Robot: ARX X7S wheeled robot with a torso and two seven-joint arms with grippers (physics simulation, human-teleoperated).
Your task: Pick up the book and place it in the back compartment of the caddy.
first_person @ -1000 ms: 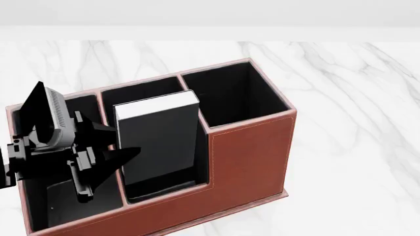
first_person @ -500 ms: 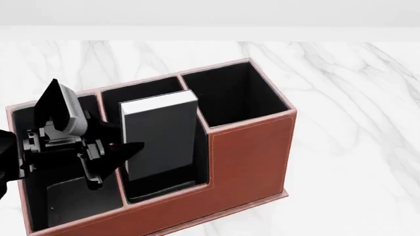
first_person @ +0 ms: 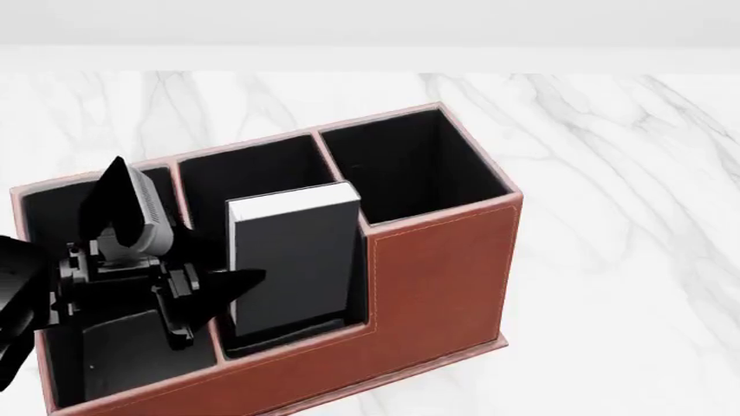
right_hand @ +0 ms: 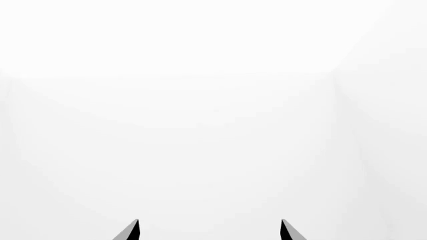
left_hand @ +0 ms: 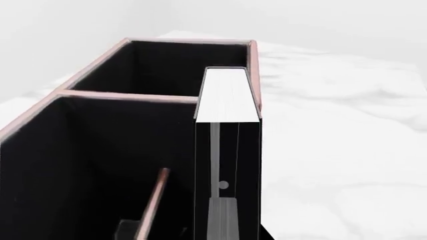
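The black book [first_person: 295,264] with white page edges is held upright above the caddy's [first_person: 445,277] small low-walled cell, between a thin low divider [left_hand: 155,202] and the tall cell's wall. My left gripper [first_person: 239,284] reaches in from the left and is shut on the book's left edge. One finger lies over the cover and the other is hidden behind it. The left wrist view looks along the book [left_hand: 227,95] edge-on, above the caddy [left_hand: 100,61]. My right gripper [right_hand: 209,227] is open on blank white and does not show in the head view.
The tall square cell [first_person: 417,165] is right of the book. A long black-lined cell [first_person: 69,208] lies under my left arm. The caddy sits on a white marble table [first_person: 613,173] with a pale wall behind.
The book has gone down toward the low-walled cell, its top edge dropping in the head view. My left gripper has gone down and a little rightward with it.
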